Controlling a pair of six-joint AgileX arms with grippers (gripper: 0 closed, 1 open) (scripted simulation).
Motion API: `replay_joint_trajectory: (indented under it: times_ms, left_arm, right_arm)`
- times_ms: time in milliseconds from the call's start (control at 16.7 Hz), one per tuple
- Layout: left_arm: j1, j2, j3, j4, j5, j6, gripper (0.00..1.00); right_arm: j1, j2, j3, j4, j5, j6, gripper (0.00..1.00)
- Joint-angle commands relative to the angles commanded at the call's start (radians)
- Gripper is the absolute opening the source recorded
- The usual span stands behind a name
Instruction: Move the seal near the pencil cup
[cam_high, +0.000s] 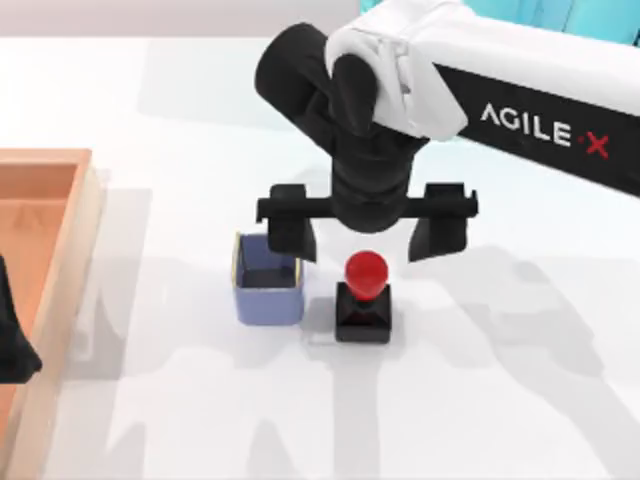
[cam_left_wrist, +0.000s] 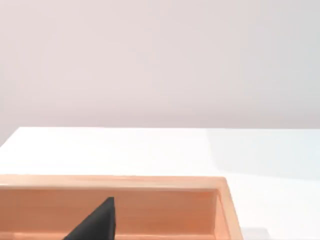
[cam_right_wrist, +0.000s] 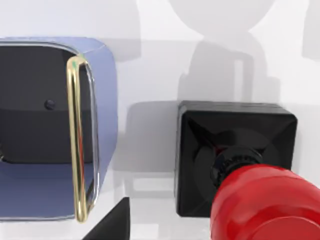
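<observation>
The white table (cam_high: 480, 400) lay smooth and bare along its near edge in the top view, crossed only by pale grey shadows of the arms. At the table's left side sat an orange wooden tray (cam_high: 60, 250), its rim pale and its floor a warmer tone; the left gripper (cam_high: 12, 340) was parked over it as a dark shape at the picture's edge, and I could not tell how its fingers stood.

Farther in, near the middle, the seal (cam_high: 363, 300) stood upright on the table, black square base down and red knob up. Just to its left, with a narrow strip of table between them, stood the pencil cup (cam_high: 268, 283), blue-purple with thin tan edges at the rim and a dark inside. The right wrist view showed the same gap, cup (cam_right_wrist: 107, 125) and seal (cam_right_wrist: 235, 155) apart.

Beyond the two, the right gripper (cam_high: 365, 238) hung with fingers spread wide and nothing between them; one fingertip overlapped the cup's far rim, the other stood off to the seal's right.

Past the table's far edge rose a plain pale wall (cam_left_wrist: 160, 60).
</observation>
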Motion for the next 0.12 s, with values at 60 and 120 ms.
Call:
replay_joint_trajectory:
  times_ms: [60,120]
  left_arm:
    - [0.0,0.0,0.0,0.0,0.0,0.0,1.0]
    - [0.0,0.0,0.0,0.0,0.0,0.0,1.0]
  right_arm:
    - [0.0,0.0,0.0,0.0,0.0,0.0,1.0]
    - [0.0,0.0,0.0,0.0,0.0,0.0,1.0]
